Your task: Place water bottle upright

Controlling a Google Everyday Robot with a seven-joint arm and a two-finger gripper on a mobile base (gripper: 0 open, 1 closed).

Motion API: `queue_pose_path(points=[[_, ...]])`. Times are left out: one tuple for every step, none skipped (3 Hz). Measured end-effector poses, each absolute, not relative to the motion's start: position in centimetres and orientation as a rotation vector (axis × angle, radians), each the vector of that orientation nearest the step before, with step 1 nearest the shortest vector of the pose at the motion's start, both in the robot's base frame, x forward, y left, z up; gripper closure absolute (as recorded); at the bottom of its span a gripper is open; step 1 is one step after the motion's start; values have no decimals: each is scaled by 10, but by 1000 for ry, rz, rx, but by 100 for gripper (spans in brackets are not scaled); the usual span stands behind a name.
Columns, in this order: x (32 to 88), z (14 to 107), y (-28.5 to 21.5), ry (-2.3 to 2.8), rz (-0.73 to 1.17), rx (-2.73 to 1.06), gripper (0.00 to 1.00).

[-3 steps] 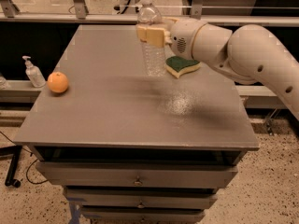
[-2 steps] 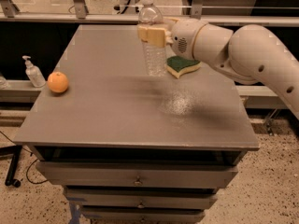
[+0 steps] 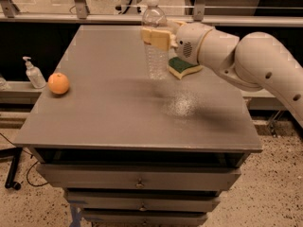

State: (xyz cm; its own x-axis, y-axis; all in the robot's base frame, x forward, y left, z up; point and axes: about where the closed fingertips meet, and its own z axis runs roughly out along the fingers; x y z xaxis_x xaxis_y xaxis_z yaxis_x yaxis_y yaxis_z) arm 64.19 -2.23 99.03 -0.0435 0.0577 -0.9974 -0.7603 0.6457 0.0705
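Pinching the upright bottle (image 3: 156, 63) below its shoulder, the end effector (image 3: 154, 36) holds it at the desk (image 3: 109, 122)'s rear, beside a sponge (image 3: 182, 67), far from an orange (image 3: 58, 83).

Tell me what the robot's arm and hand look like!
The arm is smooth, white and chubby, made of rounded pieces with small dark holes. Its gripper, at the far side of the table by the water bottle, has flat cream-yellow fingers and a grey dotted patch behind them.
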Motion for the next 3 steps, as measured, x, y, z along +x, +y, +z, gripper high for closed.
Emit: queue_pose_path(points=[[631,986,-34,1452,765,-608,100],[619,987,-49,1411,799,-595,100],[610,987,-59,1356,835,-627,100]])
